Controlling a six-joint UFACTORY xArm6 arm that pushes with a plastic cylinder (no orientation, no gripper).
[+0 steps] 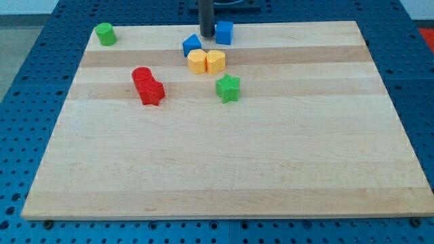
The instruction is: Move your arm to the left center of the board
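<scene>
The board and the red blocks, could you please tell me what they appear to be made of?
The board looks like pale, unpainted wood with a matte finish: lengthwise grain and strips of slightly different tone show. The two red blocks, touching each other at the view's left, look like plastic, possibly 3D-printed: uniform saturated colour with faint ribbing, though that is too small to confirm. My tip is apart from them.

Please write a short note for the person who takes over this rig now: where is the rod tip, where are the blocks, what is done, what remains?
My tip rests at the view's top centre of the board, between the blue cube and the blue wedge-like block.
Red blocks lie on the path toward the view's left; the green cylinder sits top left.
Done: nothing visible. Left: travel to the left centre.
</scene>
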